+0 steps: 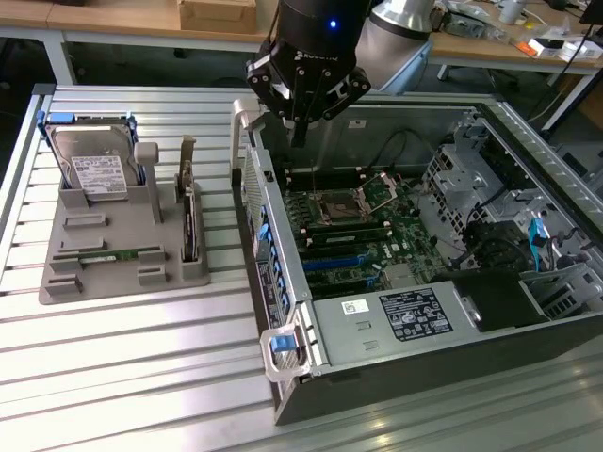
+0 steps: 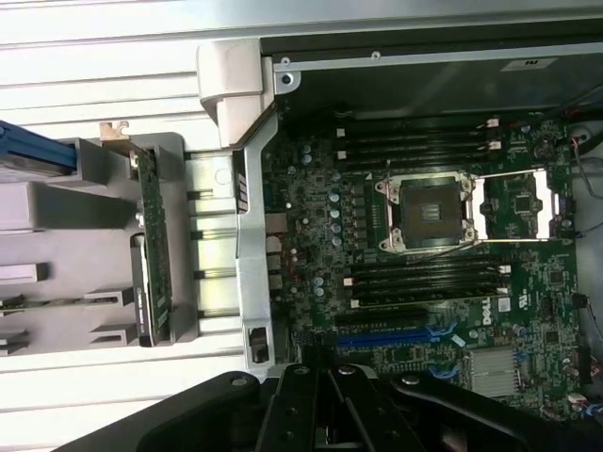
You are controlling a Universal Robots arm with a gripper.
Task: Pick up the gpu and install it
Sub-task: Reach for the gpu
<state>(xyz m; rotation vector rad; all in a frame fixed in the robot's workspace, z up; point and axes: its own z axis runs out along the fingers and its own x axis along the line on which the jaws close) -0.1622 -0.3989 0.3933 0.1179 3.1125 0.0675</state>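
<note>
The gripper hangs in the upper middle of the exterior view, above the rear corner of the open computer case. Its two fingers are pressed together and point straight down. In the wrist view the gripper shows as a dark shape over the edge of the motherboard.

The gpu stands on its long edge in a slot of the grey holder, in the exterior view's left half, well apart from the gripper. Its metal bracket is at the far end, sticking up above the holder. In the wrist view the gpu is a thin green-edged card just beside the outer wall of the case.

In the same holder, a hard drive with a white label leans upright toward the exterior view's left, and a memory stick stands on its long edge near the front edge. The holder rests on a ribbed metal table.

Inside the case the motherboard lies flat, with the processor socket bare and blue slots nearer the front.
</note>
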